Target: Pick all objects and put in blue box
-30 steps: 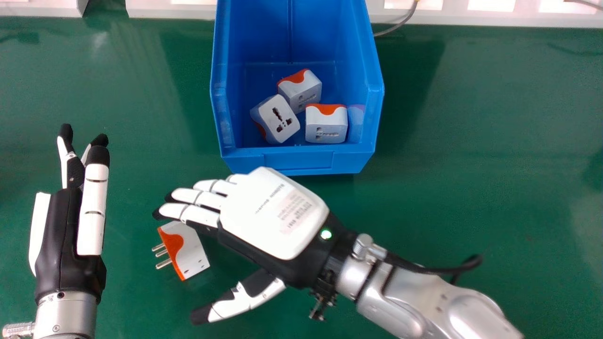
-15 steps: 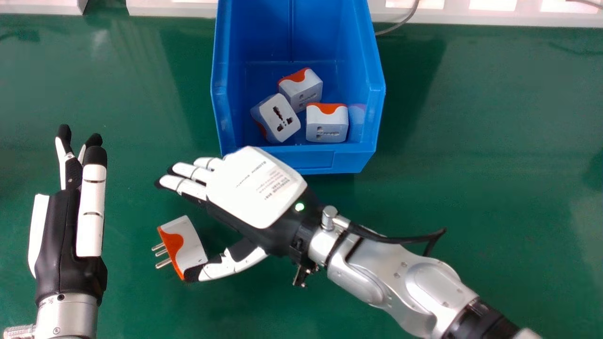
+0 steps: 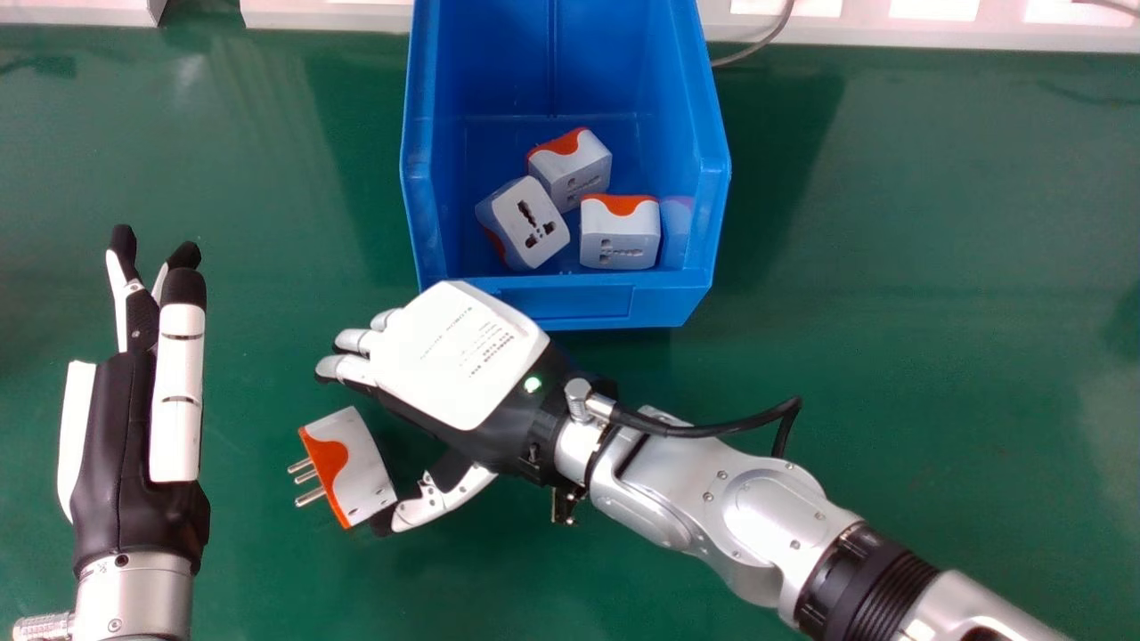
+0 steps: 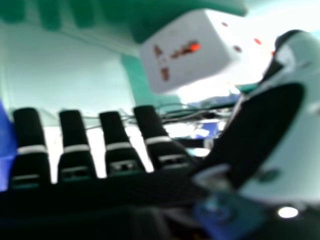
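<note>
In the head view my right hand (image 3: 459,356) is low over the table just before the box, its fingers slightly bent but open. A white and orange plug adapter (image 3: 363,465) lies between its fingers and thumb, pins to the left; the thumb tip is at the adapter's near right corner. The right hand view has this adapter (image 4: 182,57) beyond my right hand (image 4: 75,145), clear of the fingers. Three adapters, one at the back (image 3: 570,174), one at left (image 3: 533,223) and one at right (image 3: 620,236), lie in the blue box (image 3: 570,303). My open left hand (image 3: 178,392) is at the left.
The green table (image 3: 935,312) extends on both sides of the box. A pale ledge (image 3: 891,34) runs along its far edge, with a grey cable (image 3: 757,46) beside the box.
My right hand has moved left and away from the robot, bringing its thumb up to the adapter. The adapter on the table has stayed put.
</note>
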Controlling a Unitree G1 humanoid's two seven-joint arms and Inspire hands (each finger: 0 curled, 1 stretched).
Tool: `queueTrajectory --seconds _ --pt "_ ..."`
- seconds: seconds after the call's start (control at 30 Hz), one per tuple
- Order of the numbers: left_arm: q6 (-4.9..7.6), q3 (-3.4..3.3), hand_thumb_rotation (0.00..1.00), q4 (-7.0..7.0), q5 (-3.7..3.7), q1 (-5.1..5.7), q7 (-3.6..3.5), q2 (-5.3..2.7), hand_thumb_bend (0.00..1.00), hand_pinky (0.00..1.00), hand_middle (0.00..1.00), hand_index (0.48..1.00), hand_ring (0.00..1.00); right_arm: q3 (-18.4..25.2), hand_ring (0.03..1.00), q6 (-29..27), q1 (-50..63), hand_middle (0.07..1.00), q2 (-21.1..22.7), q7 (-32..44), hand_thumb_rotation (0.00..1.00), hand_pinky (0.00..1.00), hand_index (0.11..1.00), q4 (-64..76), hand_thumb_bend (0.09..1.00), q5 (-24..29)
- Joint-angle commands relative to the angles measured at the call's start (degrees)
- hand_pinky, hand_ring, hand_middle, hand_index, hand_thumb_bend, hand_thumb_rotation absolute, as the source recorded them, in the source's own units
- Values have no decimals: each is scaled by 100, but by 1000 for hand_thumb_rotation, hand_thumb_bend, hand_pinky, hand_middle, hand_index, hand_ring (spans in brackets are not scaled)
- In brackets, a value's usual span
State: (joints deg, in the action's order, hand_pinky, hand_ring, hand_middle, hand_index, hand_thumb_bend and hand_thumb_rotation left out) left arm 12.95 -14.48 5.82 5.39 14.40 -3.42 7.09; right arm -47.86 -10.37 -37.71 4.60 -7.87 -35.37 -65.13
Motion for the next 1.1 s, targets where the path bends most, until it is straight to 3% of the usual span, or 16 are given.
queueTrajectory --seconds 0.0,0.17,0.23,0.4,0.5,0.63,0.77,1.07 --pt "22 23 1000 146 -17 19 12 -8 512 1000 968 986 980 -51 821 76 -221 857 -71 79 670 719 836 77 488 -29" --pt "-11 40 1000 144 -8 -12 21 -8 513 1000 969 988 981 -152 820 223 -256 857 -118 300 677 725 836 80 507 -61" --pt "-12 51 1000 135 -35 -27 25 2 521 1000 971 991 982 -187 814 258 -257 850 -133 304 668 716 830 74 517 -71" --pt "-99 77 1000 185 11 -45 23 -17 501 1000 978 999 989 -256 800 335 -263 839 -171 314 666 698 821 79 517 -76" --pt "-150 96 1000 218 -23 -45 55 -31 488 1000 978 998 991 -275 798 363 -285 839 -208 385 658 701 820 75 510 -32" --pt "-123 109 1000 195 -64 -53 78 -39 482 1000 976 996 988 -270 789 411 -286 831 -240 368 645 687 811 83 521 -34" --pt "-89 125 1000 193 -54 -50 72 -72 467 1000 976 994 988 -282 800 468 -309 844 -246 510 678 691 822 118 493 -63" --pt "-115 180 1000 284 -113 1 129 -120 453 1000 970 986 984 -363 774 517 -359 816 -325 280 683 670 792 -80 522 -93"
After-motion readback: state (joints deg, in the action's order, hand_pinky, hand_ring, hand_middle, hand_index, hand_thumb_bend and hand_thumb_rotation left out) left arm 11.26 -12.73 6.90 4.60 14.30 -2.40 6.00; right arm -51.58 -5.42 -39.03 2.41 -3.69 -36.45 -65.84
